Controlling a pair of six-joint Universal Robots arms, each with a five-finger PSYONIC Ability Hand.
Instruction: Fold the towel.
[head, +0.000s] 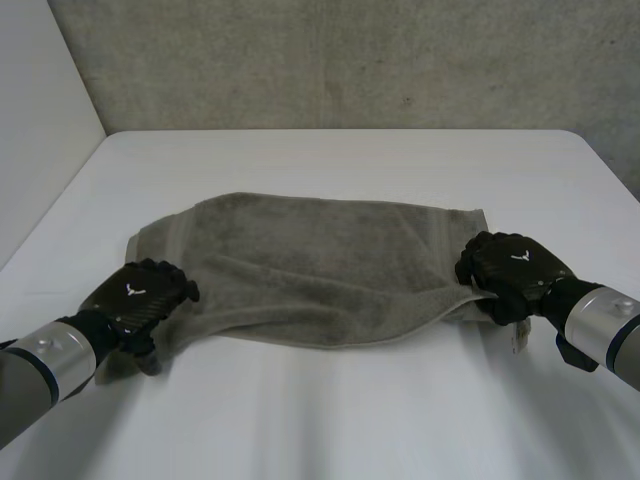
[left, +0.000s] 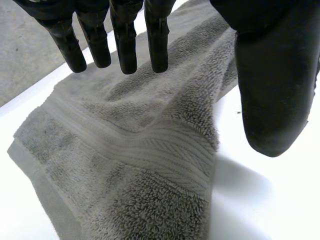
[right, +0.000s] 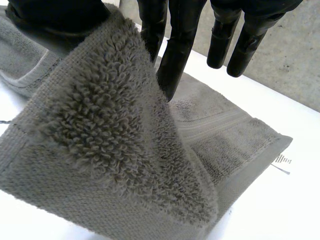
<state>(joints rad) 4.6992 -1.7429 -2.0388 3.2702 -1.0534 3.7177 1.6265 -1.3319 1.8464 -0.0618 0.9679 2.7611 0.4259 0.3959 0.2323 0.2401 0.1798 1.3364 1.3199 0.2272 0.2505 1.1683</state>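
A grey towel (head: 320, 260) lies across the middle of the white table (head: 330, 420), its near long edge doubled over toward the front. My left hand (head: 140, 295) rests over the towel's left end, open. In the left wrist view its fingers (left: 125, 45) are straight above the towel (left: 140, 165) with the thumb (left: 272, 90) held apart from the cloth. My right hand (head: 510, 270) is at the towel's right end. In the right wrist view this hand (right: 175, 50) pinches a lifted fold of the towel (right: 100, 150) between thumb and fingers.
A small white label (right: 282, 161) sticks out from the towel's right end, beside my right hand. Bare table runs along the front edge and behind the towel. A grey wall (head: 350, 60) stands beyond the table's far edge.
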